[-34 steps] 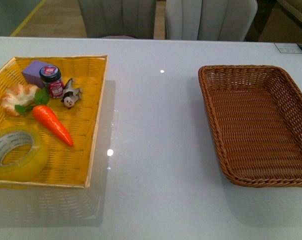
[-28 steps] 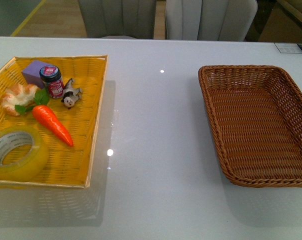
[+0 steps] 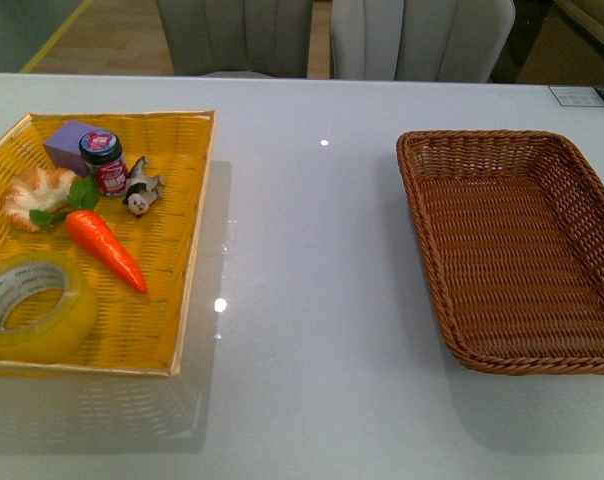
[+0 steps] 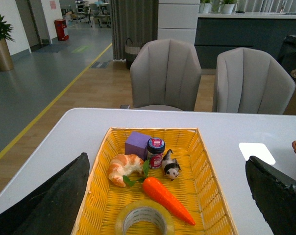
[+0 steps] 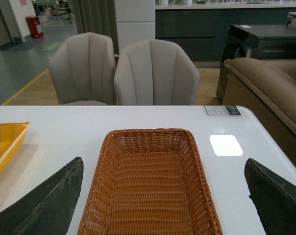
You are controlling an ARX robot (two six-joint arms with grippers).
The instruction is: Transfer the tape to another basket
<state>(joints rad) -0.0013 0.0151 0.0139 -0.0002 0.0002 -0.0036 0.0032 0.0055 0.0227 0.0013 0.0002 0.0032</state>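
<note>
Front view: the tape is seen lying flat in the near left corner of the yellow tray, over on the left side of the table. A carrot is parked just beside it. Farther back in the same tray, a bread roll, a jar, a purple block and a little cow figure are bunched together. The brown basket is set well apart from the tray, on the right side of the table, so the tape hasn't been put in it yet.

In the left wrist view, the left gripper is shown spread wide, with one dark finger at each side of the picture and nothing gripped between them. The tray and tape are framed between the fingers, a bit ahead of them.

Same deal in the right wrist view: the right gripper is held wide apart with nothing in it, and the basket is framed between its fingers.
</note>
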